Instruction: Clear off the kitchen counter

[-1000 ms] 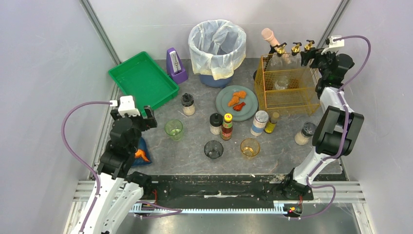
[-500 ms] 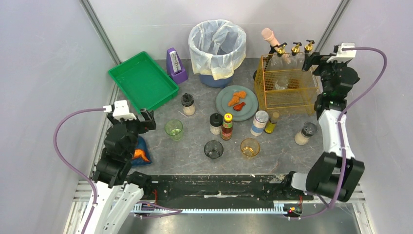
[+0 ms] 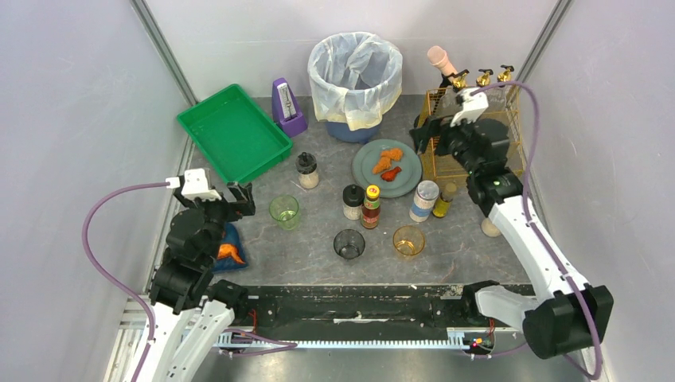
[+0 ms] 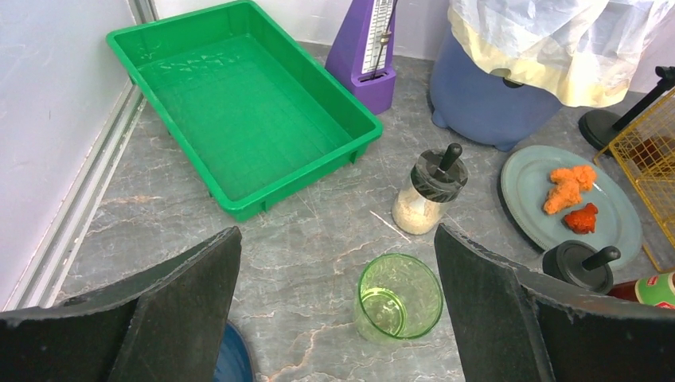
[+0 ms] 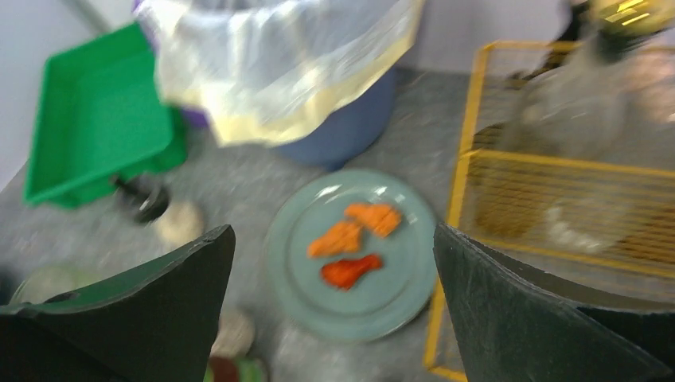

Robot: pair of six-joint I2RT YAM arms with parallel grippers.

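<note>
The dark-grey marbled kitchen counter [image 3: 318, 256] carries a green glass [image 3: 284, 212], a dark glass [image 3: 349, 243], an amber glass [image 3: 408, 240], three spice jars, a sauce bottle [image 3: 371, 207], a tin [image 3: 424, 200] and a grey-green plate [image 3: 407, 177] with orange food. My left gripper [image 3: 241, 196] is open and empty, just left of the green glass [image 4: 398, 296], above a blue plate [image 3: 233, 239]. My right gripper [image 3: 422, 137] is open and empty, over the grey-green plate [image 5: 318, 298]; its view is blurred.
A green tray [image 3: 235, 131] lies at the back left, with a purple metronome [image 3: 286, 107] and a lined bin [image 3: 354, 76] behind the plate. A yellow wire basket [image 3: 470, 151] with bottles stands at the back right. A black rail [image 3: 350, 302] runs along the front edge.
My right arm has swung left from the far right corner, over the wire basket, to the grey-green plate. My left arm has barely moved.
</note>
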